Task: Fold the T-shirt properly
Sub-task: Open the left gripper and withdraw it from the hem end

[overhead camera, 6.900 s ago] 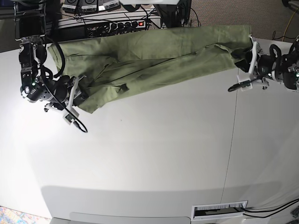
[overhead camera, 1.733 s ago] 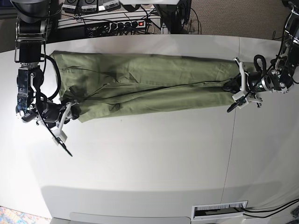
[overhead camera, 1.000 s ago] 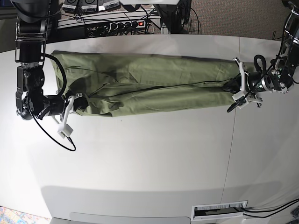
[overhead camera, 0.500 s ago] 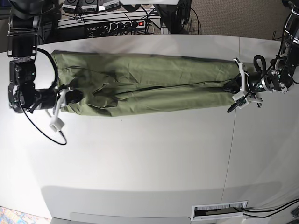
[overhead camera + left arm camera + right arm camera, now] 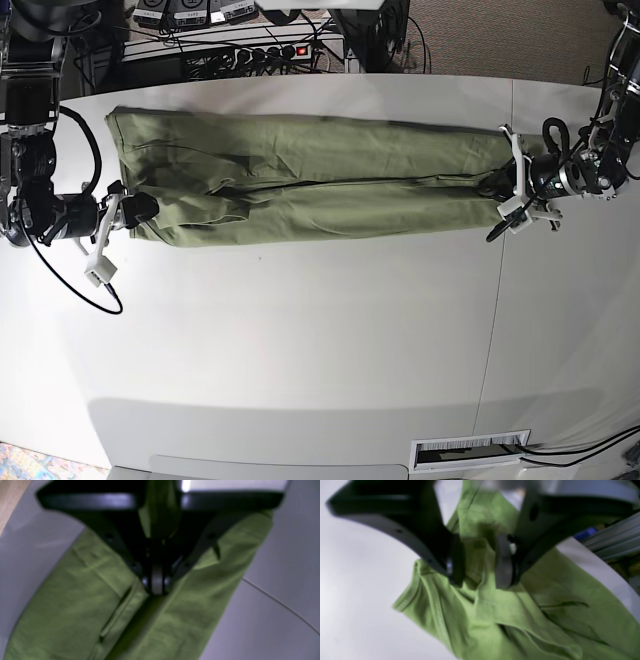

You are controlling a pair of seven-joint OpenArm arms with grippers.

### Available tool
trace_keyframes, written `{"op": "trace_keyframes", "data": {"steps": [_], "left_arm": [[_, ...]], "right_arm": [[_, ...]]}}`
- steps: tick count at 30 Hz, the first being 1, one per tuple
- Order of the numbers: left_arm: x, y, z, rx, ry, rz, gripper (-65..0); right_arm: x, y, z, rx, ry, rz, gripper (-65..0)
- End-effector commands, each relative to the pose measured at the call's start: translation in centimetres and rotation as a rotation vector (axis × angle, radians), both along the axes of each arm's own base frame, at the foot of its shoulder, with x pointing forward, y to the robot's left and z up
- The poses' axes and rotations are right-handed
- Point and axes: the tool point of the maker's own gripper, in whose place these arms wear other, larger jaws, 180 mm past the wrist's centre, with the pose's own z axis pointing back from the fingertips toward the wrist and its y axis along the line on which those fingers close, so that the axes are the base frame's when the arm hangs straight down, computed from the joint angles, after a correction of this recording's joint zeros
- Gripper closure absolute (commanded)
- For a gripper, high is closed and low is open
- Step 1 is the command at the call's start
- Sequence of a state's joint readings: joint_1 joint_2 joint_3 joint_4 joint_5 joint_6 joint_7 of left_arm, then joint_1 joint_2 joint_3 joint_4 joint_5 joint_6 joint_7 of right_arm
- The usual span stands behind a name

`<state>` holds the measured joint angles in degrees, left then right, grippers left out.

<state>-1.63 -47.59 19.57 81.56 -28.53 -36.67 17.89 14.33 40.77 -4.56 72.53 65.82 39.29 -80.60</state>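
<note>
T-shirt stretched into a long band across the far side of white table, left gripper clamped shut on its end, right gripper jaws apart astride the bunched opposite edge, cloth between the pads, no pinch.

No readable text anywhere. T-shirt is plain, no print or tag showing. Gear on the shelf behind the table has some pale label patches, too small to read. Power strip shows just a red lit switch, no lettering legible. Both wrist views blurred, nothing written there.
</note>
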Motion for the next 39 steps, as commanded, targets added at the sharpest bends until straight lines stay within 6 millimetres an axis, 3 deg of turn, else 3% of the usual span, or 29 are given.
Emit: {"op": "trace_keyframes", "data": {"steps": [1,7,10,15,16,18,22,24,31,35,39], "left_arm": [[0.2,1.6,-0.3,0.073,-0.001,0.008,0.0],[0.2,1.3,-0.3,0.068,-0.001,0.008,0.0],[0.4,1.2,-0.2,0.066,-0.004,0.008,0.0],[0.7,1.0,0.1,0.063,-0.014,0.000,0.0],[0.8,0.9,0.4,0.061,-0.021,-0.005,0.0],[1.3,0.6,0.9,0.056,-0.039,-0.013,-2.0],[2.5,0.1,2.1,0.050,-0.074,-0.020,-19.4],[2.7,0.2,2.3,0.076,-0.073,-0.028,-24.3],[3.4,1.8,2.6,0.139,-0.010,0.038,-24.9],[4.5,2.5,4.4,0.069,-0.006,0.119,-24.9],[5.6,4.8,6.3,0.059,0.001,0.210,-24.9]], "right_arm": [[1.4,-0.3,2.2,-0.007,-0.072,0.014,-23.6],[3.3,2.7,5.7,0.041,-0.233,0.057,-23.6],[3.7,4.9,5.9,0.094,-0.265,0.072,-22.7],[2.1,7.8,3.5,0.171,-0.211,0.077,-0.3],[1.8,7.9,3.0,0.171,-0.198,0.076,0.0],[0.9,7.7,1.6,0.135,-0.165,0.073,0.0],[0.3,6.2,-1.0,0.020,-0.163,0.038,0.0],[0.8,5.4,-1.8,-0.034,-0.212,0.013,0.0],[1.2,3.2,-3.1,-0.182,-0.280,0.004,0.0],[1.1,2.7,-3.3,-0.215,-0.275,0.009,0.0],[1.1,2.6,-3.4,-0.222,-0.276,0.010,0.0]]}}
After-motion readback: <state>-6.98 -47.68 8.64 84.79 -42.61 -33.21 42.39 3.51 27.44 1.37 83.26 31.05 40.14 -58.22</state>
